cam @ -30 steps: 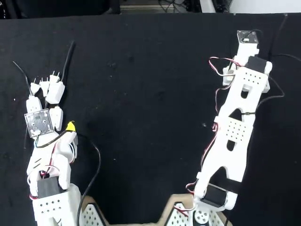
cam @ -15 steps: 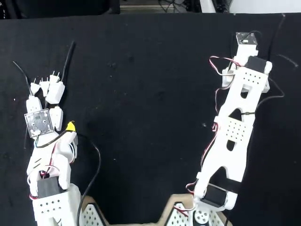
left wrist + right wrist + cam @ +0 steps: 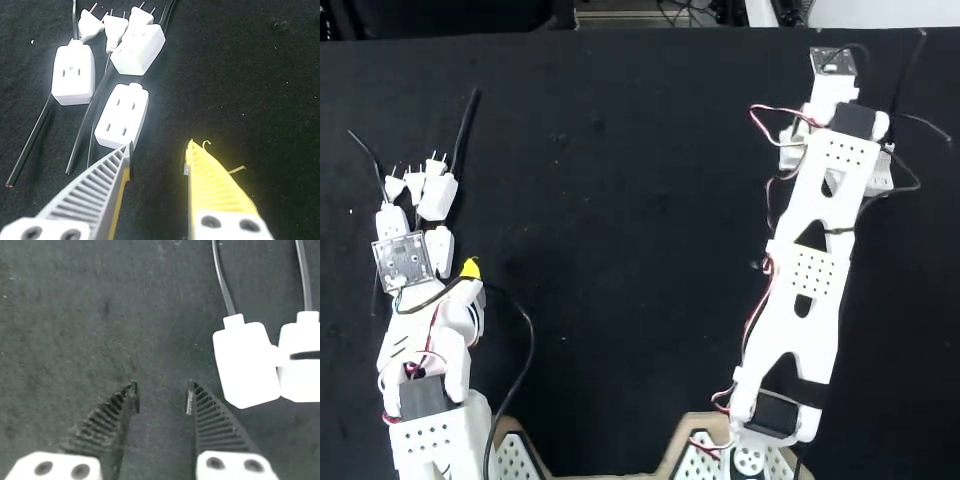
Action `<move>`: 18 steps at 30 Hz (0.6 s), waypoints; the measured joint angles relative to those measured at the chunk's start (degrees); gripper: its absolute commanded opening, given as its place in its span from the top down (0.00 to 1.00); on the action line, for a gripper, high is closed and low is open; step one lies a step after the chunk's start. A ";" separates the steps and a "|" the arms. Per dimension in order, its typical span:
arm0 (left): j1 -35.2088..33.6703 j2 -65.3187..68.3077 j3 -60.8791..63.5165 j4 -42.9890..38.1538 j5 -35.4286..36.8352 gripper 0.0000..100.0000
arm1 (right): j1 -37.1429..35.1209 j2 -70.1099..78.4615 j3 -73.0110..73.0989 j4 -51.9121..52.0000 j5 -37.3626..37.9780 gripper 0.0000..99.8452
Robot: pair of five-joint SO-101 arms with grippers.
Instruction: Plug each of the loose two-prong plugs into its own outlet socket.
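Observation:
Three white outlet sockets lie in a cluster at the table's left: one (image 3: 73,75), a second (image 3: 122,116) and a third (image 3: 138,44). Three loose two-prong plugs (image 3: 114,27) lie just beyond them, prongs pointing away. In the high view the plugs (image 3: 415,180) and sockets (image 3: 438,197) sit just ahead of the left arm. My left gripper (image 3: 158,147) is open above the cloth, its grey fingertip (image 3: 125,152) at the nearest socket's edge. My right gripper (image 3: 161,390) is open over bare cloth at the far right, beside two white plug blocks (image 3: 246,364) on thin cables.
The table is covered in black cloth (image 3: 620,200). Black cables (image 3: 465,120) run away from the left cluster, and one loops by the left arm's base (image 3: 525,340). The right arm (image 3: 815,250) stretches along the right side.
The right arm has reached farther toward the table's back edge and shifted slightly left. The left arm, plugs and sockets have not moved.

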 measured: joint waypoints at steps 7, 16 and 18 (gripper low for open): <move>0.00 0.00 0.00 0.00 0.00 0.82 | -0.53 0.00 0.00 0.00 -2.64 0.86; 0.00 0.00 0.00 0.00 0.00 0.82 | -0.62 -1.58 1.05 0.00 -2.73 0.86; 0.00 0.00 0.00 0.00 0.00 0.82 | -0.62 -4.40 3.60 0.00 -3.08 0.86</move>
